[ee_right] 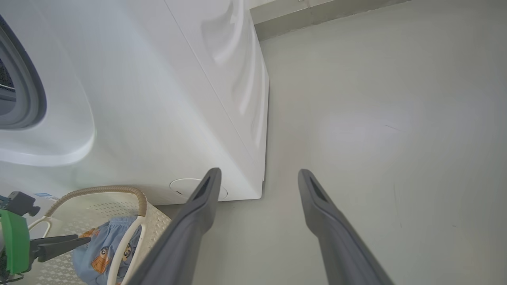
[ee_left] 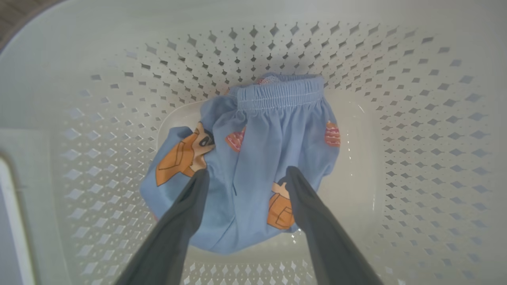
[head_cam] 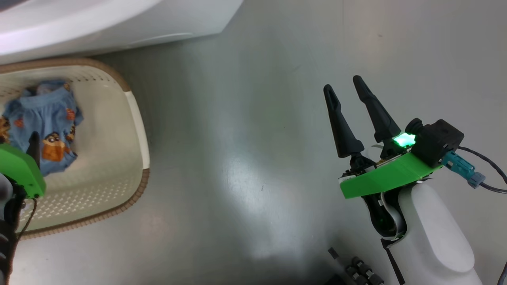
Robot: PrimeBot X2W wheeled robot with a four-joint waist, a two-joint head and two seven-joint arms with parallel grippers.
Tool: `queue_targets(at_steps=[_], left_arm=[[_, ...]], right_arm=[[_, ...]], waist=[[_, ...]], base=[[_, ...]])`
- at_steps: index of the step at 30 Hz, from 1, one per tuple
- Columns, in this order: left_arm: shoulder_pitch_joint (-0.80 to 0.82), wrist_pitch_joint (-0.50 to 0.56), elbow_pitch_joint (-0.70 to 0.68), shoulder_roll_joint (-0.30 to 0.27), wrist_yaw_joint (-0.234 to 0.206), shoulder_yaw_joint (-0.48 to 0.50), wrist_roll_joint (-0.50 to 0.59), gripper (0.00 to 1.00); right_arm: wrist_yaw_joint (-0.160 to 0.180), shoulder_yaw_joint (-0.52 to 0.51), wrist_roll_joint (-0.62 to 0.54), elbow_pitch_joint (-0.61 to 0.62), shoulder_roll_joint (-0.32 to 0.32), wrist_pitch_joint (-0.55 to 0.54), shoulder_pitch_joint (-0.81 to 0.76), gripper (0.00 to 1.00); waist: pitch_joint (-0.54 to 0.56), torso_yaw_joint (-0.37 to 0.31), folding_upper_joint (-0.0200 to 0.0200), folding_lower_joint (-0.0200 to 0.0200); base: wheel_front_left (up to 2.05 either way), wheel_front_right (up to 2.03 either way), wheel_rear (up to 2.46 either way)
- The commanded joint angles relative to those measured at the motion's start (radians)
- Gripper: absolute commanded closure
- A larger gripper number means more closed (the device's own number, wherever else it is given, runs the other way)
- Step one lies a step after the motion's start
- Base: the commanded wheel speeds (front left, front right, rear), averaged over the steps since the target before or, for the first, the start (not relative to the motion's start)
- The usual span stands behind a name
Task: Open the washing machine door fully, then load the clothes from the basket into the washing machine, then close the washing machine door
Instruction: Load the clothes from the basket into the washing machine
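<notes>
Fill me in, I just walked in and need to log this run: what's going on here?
The robot is loading laundry. Its left gripper is down inside the basket, jaws open over the light-blue clothes, which lie on the basket's bottom, not yet gripped. The right gripper hangs open and empty over the grey floor. The basket stands on the floor right in front of the washing machine.

Clothes [ee_left: 257, 158] lying in basket [head_cam: 136, 118], under left gripper [ee_left: 246, 173]; basket sitting just in front of washing machine [ee_right: 158, 99]; right gripper [head_cam: 343, 83] hanging over floor [head_cam: 245, 138], well to rt of basket.
</notes>
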State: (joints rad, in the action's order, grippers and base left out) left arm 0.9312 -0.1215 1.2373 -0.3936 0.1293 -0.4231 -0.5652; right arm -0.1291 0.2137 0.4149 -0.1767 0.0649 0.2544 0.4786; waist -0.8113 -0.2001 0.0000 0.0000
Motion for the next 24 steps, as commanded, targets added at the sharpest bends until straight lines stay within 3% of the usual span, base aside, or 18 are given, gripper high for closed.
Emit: queue_targets(at_steps=[1, 18, 20, 22, 24], left_arm=[[0.003, 0.008, 0.005, -0.056, 0.001, 0.012, -0.013, 0.00], [0.061, 0.037, 0.032, -0.106, 0.001, -0.039, -0.073, 0.00], [0.065, 0.041, 0.033, -0.110, 0.001, -0.046, -0.078, 0.60], [0.066, 0.046, 0.034, -0.113, 0.001, -0.050, -0.090, 1.00], [0.064, 0.045, 0.033, -0.115, 0.001, -0.050, -0.106, 1.00]], right_arm=[[-0.002, 0.023, -0.014, 0.025, -0.010, 0.007, -0.013, 0.00], [-0.002, 0.057, -0.001, 0.045, -0.014, 0.007, 0.009, 0.00], [-0.002, 0.060, 0.002, 0.046, -0.014, 0.007, 0.010, 0.00], [-0.002, 0.062, 0.004, 0.045, -0.014, 0.007, 0.009, 0.00], [-0.002, 0.062, 0.005, 0.044, -0.015, 0.007, 0.008, 0.00]], waist=[[-0.030, -0.019, 0.0000, 0.0000], [-0.100, -0.056, 0.0000, 0.0000], [-0.101, -0.059, 0.0000, 0.0000], [-0.100, -0.061, 0.0000, 0.0000], [-0.094, -0.062, 0.0000, 0.0000]], base=[[0.00, 0.00, 0.00], [0.00, 0.00, 0.00], [0.00, 0.00, 0.00], [0.00, 0.00, 0.00], [0.00, 0.00, 0.00]])
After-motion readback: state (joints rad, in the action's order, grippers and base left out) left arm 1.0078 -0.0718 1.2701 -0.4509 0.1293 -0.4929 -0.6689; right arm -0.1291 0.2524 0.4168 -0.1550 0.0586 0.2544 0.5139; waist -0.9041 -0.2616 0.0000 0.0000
